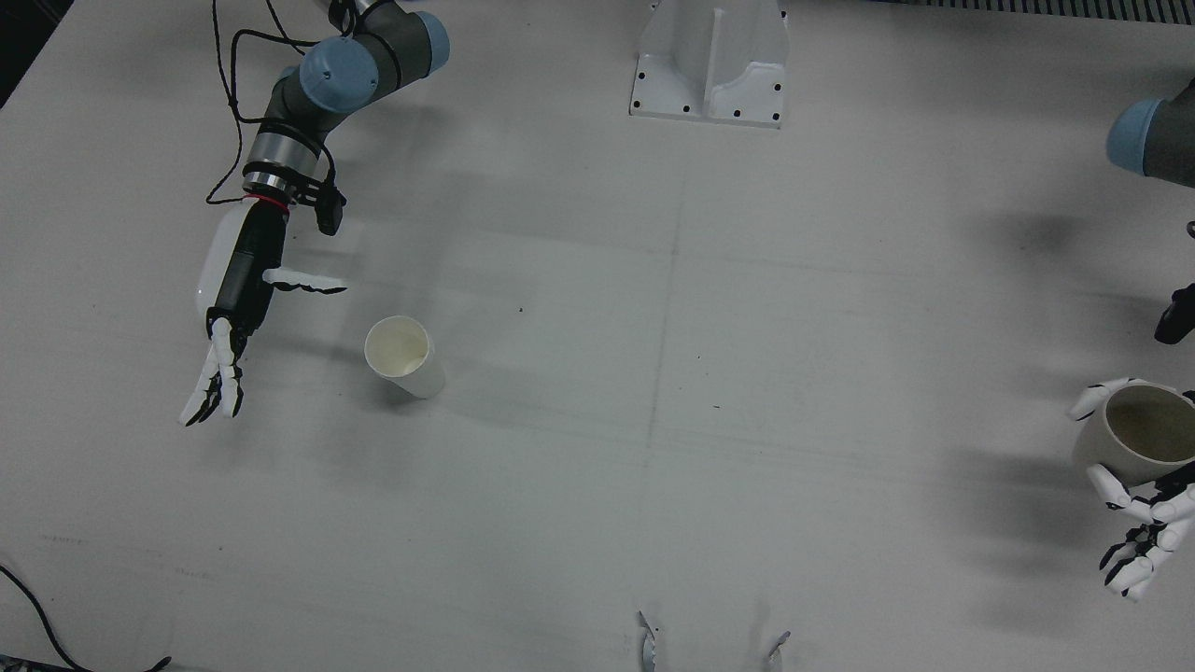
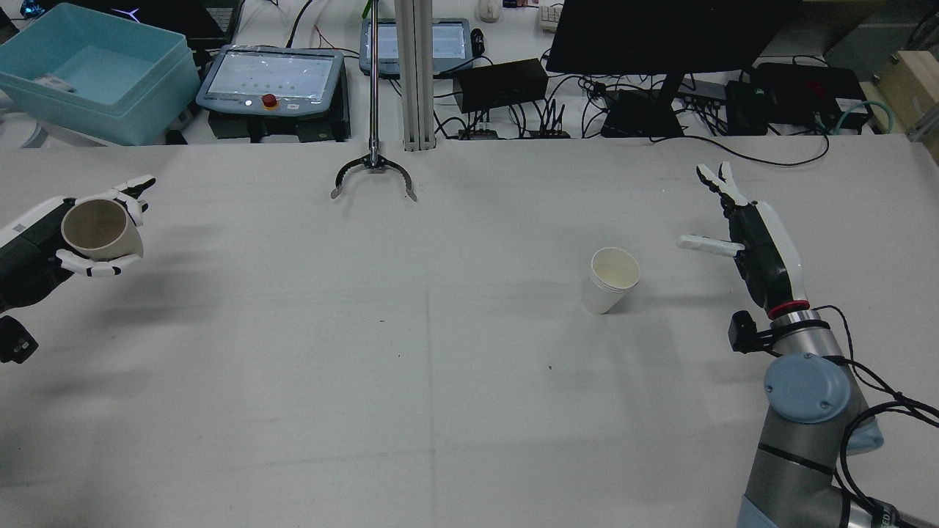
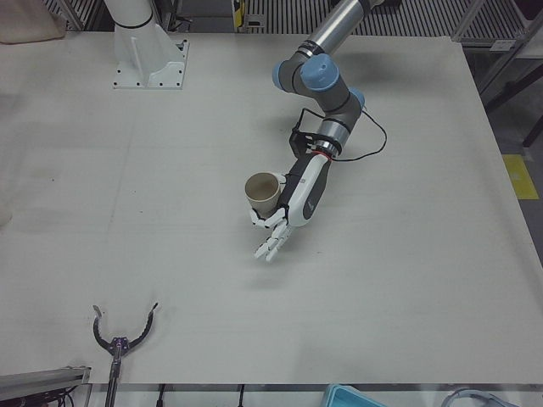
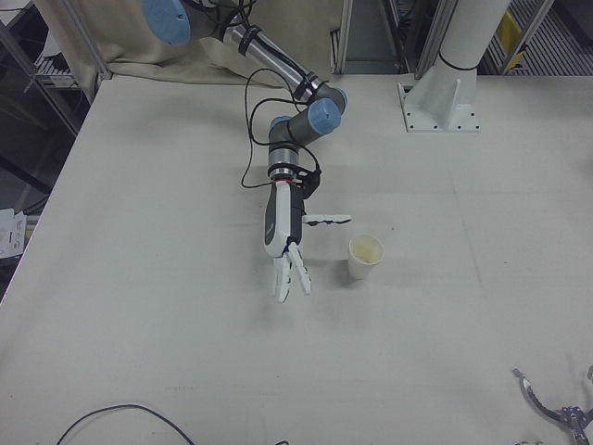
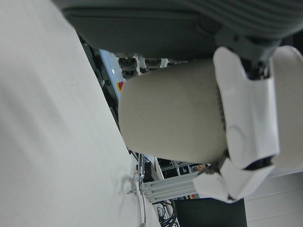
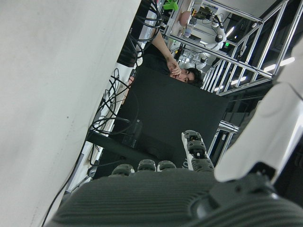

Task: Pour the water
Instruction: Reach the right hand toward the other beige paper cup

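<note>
My left hand (image 2: 44,253) is shut on a beige cup (image 2: 99,229) and holds it above the table at the far left, upright with its mouth showing. The cup also shows in the front view (image 1: 1139,439), the left-front view (image 3: 263,193) and the left hand view (image 5: 180,118). A white paper cup (image 2: 611,279) stands upright on the table on the right half; it also shows in the front view (image 1: 403,357) and the right-front view (image 4: 364,256). My right hand (image 2: 748,231) is open and empty, fingers spread, to the right of that cup and apart from it.
The black splayed feet of a pole stand at the table's far edge. A white pedestal (image 1: 711,63) stands on the robot's side. Boxes, screens and cables (image 2: 513,88) lie beyond the far edge.
</note>
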`<state>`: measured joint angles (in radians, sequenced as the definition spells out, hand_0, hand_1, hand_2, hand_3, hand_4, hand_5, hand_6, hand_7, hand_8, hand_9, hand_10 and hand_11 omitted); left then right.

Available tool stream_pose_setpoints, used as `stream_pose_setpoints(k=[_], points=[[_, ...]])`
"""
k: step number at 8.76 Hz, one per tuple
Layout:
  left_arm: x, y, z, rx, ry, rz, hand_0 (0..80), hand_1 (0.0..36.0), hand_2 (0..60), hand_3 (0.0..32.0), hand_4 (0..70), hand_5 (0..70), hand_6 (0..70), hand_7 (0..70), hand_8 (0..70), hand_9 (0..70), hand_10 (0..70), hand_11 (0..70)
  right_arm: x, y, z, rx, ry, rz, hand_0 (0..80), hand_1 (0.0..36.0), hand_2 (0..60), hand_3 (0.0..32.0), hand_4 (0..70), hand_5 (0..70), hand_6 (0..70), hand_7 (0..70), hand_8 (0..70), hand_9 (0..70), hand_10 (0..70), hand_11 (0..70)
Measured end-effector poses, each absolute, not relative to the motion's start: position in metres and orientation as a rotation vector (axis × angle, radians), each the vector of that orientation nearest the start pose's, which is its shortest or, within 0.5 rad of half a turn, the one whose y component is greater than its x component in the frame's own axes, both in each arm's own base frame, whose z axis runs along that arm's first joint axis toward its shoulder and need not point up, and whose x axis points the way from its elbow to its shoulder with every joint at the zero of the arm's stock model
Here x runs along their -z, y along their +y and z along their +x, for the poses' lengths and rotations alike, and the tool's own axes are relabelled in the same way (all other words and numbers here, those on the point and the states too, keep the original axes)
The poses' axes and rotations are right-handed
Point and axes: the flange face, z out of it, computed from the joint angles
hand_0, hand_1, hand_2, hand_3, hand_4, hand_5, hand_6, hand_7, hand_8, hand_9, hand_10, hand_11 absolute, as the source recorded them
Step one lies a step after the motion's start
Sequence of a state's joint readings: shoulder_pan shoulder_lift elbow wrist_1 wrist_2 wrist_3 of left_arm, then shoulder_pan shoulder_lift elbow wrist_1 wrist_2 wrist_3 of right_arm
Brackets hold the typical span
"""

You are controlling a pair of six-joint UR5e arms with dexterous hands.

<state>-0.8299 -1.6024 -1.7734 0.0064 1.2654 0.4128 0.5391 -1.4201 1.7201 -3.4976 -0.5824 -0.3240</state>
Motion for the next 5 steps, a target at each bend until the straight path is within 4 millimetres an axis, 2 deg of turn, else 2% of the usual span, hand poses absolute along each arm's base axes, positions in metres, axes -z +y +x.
stream_pose_setpoints(k=[2, 5], points=[[-0.569, -0.486, 0.222, 1.592, 2.141, -0.091, 51.6, 36.0, 60.0, 0.0, 39.8, 60.9, 4.5, 12.7, 2.5, 5.1, 5.7, 11.4, -0.568, -0.423, -0.341, 2.461, 2.427, -0.337, 43.4, 8.8, 2.8, 0.0, 2.2, 0.7, 0.0, 0.0, 2.0, 0.7, 0.4, 1.7], [-0.565, -0.485, 0.22, 1.59, 2.147, -0.093, 51.2, 36.0, 60.0, 0.0, 39.2, 60.2, 4.1, 11.9, 2.5, 5.0, 5.7, 11.3, -0.563, -0.417, -0.359, 2.462, 2.454, -0.303, 44.1, 9.2, 4.1, 0.0, 3.6, 1.5, 0.2, 0.0, 2.2, 1.2, 0.7, 2.0]])
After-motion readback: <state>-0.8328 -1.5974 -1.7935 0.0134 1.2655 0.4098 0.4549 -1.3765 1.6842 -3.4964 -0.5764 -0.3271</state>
